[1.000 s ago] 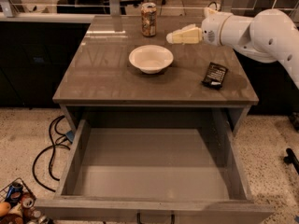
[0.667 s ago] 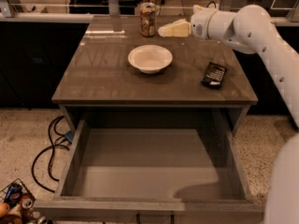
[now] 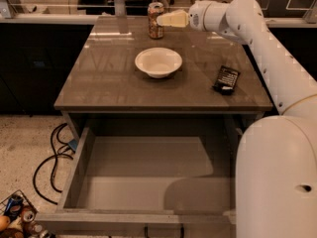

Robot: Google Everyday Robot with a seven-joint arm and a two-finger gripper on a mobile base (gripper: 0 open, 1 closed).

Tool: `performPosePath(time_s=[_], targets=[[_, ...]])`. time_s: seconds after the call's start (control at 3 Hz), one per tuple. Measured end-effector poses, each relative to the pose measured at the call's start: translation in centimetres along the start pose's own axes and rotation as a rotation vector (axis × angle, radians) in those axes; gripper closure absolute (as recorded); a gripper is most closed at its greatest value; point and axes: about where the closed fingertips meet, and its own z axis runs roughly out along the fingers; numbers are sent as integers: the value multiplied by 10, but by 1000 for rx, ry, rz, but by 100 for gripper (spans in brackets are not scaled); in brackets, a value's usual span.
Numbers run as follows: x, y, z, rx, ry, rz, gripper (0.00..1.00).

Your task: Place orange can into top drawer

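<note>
The orange can (image 3: 155, 22) stands upright at the far middle of the table (image 3: 99, 78). It has a mottled orange and tan label and a silver top. My gripper (image 3: 161, 20) reaches in from the right at the height of the can's upper half, and its cream fingers (image 3: 172, 19) end right at the can's right side. The top drawer (image 3: 143, 170) is pulled out below the table's front edge. It is a wide, shallow grey box with nothing in it. Its dark handle (image 3: 162, 230) shows at the bottom edge.
A white bowl (image 3: 158, 62) sits mid-table in front of the can. A dark flat packet (image 3: 227, 79) lies at the right. My white arm (image 3: 267, 48) and body fill the right side. Black cables (image 3: 52, 155) and a basket of items (image 3: 17, 217) lie on the floor at left.
My arm has swung left across the back of the table, bringing the gripper from right of the can up to its side. The can, bowl and drawer have not moved.
</note>
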Motion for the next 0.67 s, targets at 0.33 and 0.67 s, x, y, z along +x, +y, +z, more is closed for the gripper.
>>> performPosePath(time_s=[0.33,0.67], targets=[[7,9,32,24,27,71,0],[11,15,46,29,39,104,0]])
